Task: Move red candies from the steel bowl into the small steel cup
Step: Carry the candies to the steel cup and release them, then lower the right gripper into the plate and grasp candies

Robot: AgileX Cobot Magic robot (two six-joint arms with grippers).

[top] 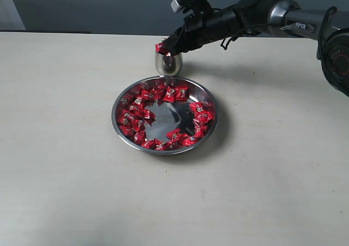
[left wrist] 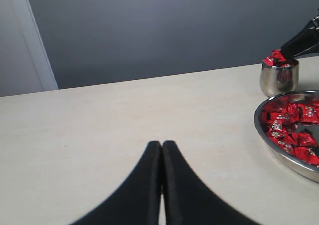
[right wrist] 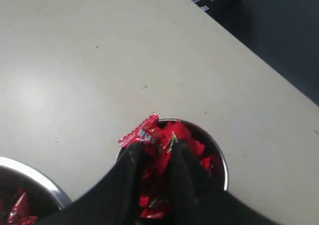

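Pale desk [top: 65, 191], grey wall behind. My right tool [top: 168, 45] pinches a red candy [right wrist: 142, 133] over the small steel cup [top: 168, 65], already heaped; many red candies [top: 163, 92] remain ringing the steel bowl [top: 166, 119]. My left tool [left wrist: 161, 147] rests closed, well apart.

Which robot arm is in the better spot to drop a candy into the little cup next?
Right. The right gripper hangs directly over the small steel cup, pinching a red candy. The left gripper is shut, empty, and well away from the cup.
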